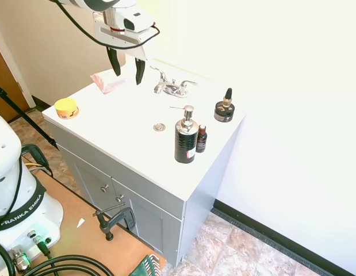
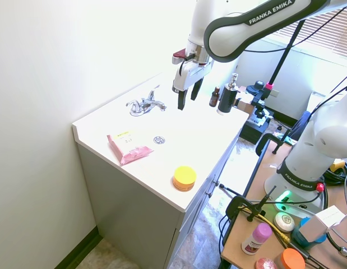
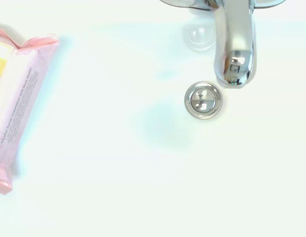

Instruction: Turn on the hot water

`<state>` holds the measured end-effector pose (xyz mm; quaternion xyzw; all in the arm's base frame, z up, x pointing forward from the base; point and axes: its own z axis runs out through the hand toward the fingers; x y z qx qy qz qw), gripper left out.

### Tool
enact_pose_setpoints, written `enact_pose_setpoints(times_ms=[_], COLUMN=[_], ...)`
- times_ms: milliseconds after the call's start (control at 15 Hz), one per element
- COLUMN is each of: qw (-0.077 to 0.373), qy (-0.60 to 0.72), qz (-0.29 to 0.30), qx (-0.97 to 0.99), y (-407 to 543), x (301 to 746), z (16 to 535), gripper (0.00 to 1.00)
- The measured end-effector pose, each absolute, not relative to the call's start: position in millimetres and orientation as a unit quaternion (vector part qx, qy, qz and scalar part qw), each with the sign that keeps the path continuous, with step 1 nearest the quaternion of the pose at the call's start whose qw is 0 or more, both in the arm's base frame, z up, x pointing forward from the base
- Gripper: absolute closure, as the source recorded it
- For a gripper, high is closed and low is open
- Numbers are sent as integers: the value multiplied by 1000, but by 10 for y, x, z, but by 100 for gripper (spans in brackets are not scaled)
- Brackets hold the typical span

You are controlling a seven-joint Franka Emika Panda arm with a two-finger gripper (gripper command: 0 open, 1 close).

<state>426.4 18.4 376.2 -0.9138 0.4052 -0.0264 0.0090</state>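
Beside the open fingers [image 1: 127, 68], seemingly apart, sits the hot-water lever [image 1: 159, 73].

A shiny chrome faucet [image 1: 173, 86] gleams on a plain white vanity top [image 1: 126, 144], its left lever [image 1: 160, 73] the same mirror silver as the spout [image 3: 235, 44] and the round chrome drain [image 1: 159, 127] just in front of it. To the faucet's left lies a pale pink packet [image 1: 107, 81] with a yellow label patch, and further left a yellow-orange round tub [image 1: 67, 107]. To the faucet's right stand a black soap pump [image 1: 186, 138] with a chrome top, a small dark brown bottle [image 1: 201, 138] with a red label, and a black jar [image 1: 224, 111]. Black fingers [image 1: 115, 62] hang from the white gripper [image 1: 127, 68] above the faucet's left side.
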Motion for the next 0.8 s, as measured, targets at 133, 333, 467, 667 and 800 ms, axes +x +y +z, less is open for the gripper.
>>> enact_pose_setpoints(times_ms=[133,333,467,667,800], qw=[9,8,11,23,34], qy=[406,431,459,480,486], qz=[-26,-53,-93,-156,-192], qx=[-914,-901,-884,-863,-852], y=[181,299,512,715,772], x=[4265,4362,4533,4819,4999], z=[3759,3770,3744,3583,3495], gripper=[0,0,0,0,0])
